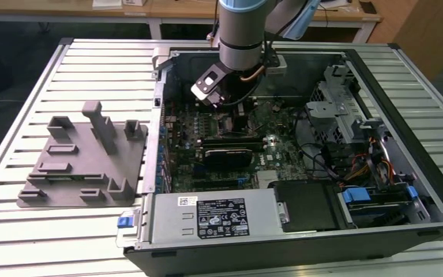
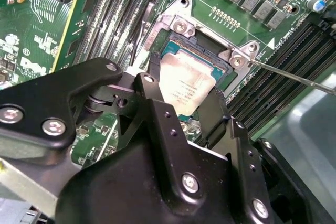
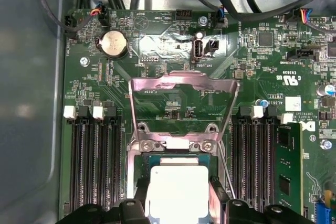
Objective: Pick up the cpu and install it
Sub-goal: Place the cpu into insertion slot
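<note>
The cpu [image 2: 185, 85], a flat silvery square chip, sits between the two black fingers [image 2: 151, 90] of my gripper [image 2: 184, 98]. It is right over the open motherboard socket [image 2: 173, 51]. The same chip [image 3: 177, 190] shows in the first wrist view, below the raised metal load plate [image 3: 181, 85], with the gripper [image 3: 177, 203] shut on its sides. I cannot tell whether the chip rests in the socket or hovers just above it. In the exterior view the gripper [image 1: 210, 95] reaches down into the open computer case [image 1: 406, 167].
A thin socket lever [image 2: 294, 77] sticks out beside the socket. Memory slots [image 3: 94, 166] flank the socket on both sides. Cables [image 3: 252, 3] run along the board's edge. A grey plastic fixture [image 1: 83, 167] lies on the slatted table at the exterior view's left.
</note>
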You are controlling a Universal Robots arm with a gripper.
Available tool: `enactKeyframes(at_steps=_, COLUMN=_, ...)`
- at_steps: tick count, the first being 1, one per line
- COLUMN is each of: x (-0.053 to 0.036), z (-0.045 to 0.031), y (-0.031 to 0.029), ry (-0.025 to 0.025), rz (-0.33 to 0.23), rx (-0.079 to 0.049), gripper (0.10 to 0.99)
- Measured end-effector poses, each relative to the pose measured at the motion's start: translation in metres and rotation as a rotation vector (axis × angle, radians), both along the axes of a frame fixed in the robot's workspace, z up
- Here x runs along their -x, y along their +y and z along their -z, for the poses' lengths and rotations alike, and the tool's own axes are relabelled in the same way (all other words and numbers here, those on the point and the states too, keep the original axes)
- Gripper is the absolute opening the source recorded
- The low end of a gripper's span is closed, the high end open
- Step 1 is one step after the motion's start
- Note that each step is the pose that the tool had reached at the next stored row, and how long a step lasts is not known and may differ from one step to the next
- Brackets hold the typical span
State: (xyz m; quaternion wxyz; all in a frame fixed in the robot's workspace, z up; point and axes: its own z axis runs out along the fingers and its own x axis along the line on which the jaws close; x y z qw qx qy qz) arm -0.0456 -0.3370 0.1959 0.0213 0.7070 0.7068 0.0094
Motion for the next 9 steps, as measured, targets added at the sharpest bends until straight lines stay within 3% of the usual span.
enactKeyframes(at_steps=9, x=0.0004, z=0.0008, y=0.0000, ry=0.0001, rz=0.054, rx=-0.010, gripper=0.529)
